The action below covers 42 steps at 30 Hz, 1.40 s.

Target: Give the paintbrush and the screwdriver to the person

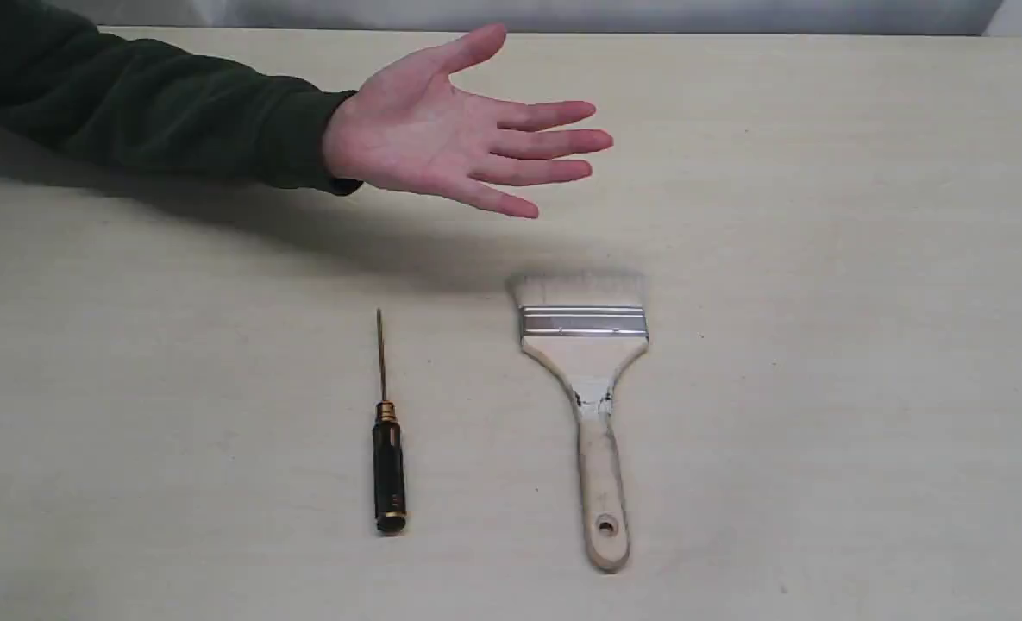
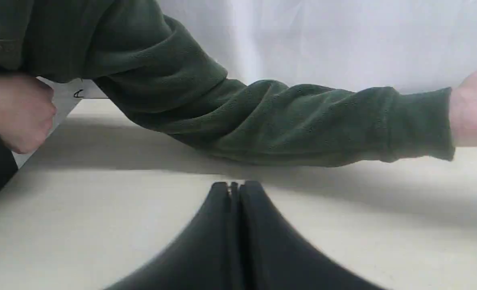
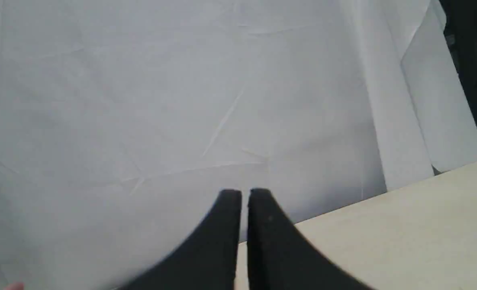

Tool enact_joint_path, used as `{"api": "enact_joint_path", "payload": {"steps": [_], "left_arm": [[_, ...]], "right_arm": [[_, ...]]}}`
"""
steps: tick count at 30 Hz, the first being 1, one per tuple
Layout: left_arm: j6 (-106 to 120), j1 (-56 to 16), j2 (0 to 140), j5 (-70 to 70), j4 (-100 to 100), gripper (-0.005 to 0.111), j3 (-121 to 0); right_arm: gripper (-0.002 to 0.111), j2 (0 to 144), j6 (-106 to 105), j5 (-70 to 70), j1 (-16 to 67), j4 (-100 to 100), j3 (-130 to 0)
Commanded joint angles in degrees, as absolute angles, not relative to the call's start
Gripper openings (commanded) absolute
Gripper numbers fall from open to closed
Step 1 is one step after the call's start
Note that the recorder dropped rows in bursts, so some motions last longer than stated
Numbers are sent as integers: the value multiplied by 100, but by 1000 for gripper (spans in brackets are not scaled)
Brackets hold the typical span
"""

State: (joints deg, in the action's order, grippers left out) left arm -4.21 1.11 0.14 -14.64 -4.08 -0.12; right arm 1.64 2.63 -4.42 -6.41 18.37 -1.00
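The paintbrush [image 1: 586,379] lies flat on the table, pale bristles toward the far side, wooden handle toward the near edge. Left of it lies the screwdriver [image 1: 386,440], thin shaft pointing away, black handle nearer. The person's open hand [image 1: 450,134], palm up, hovers over the far part of the table, its dark green sleeve [image 1: 140,103] reaching in from the left. Neither gripper shows in the exterior view. My left gripper [image 2: 234,186] is shut on nothing, well above the table near the sleeve [image 2: 286,121]. My right gripper [image 3: 244,193] is shut and empty, facing a white backdrop.
The light wooden table [image 1: 864,345] spreads wide to the right of the brush. A white cloth backdrop [image 3: 182,100] stands behind the table's far edge. A second hand [image 2: 15,112] of the person rests at the table's corner in the left wrist view.
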Motion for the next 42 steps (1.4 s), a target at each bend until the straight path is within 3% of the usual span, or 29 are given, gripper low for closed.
{"api": "enact_joint_path", "payload": {"steps": [1,15,23,26,30,42], "left_arm": [[-432,64,0,-1419,-400,0,0],[-432,64,0,-1419,-400,0,0],[-432,64,0,-1419,-400,0,0],[-432,64,0,-1419,-400,0,0],[-432,64,0,-1432,-383,0,0],[-432,64,0,-1432,-394,0,0]], "right_arm": [[4,461,295,-435,-650,1859,-367],[4,2589,-239,1124,-650,2080,-2573],[4,4446,-3594,2737,-650,5071,-3957],[4,5210,-3979,3229,-650,5324,-4446],[4,6037,-3875,3269,-374,4792,-4887],[4,7862,-452,2985,2051,140,-5408]]}}
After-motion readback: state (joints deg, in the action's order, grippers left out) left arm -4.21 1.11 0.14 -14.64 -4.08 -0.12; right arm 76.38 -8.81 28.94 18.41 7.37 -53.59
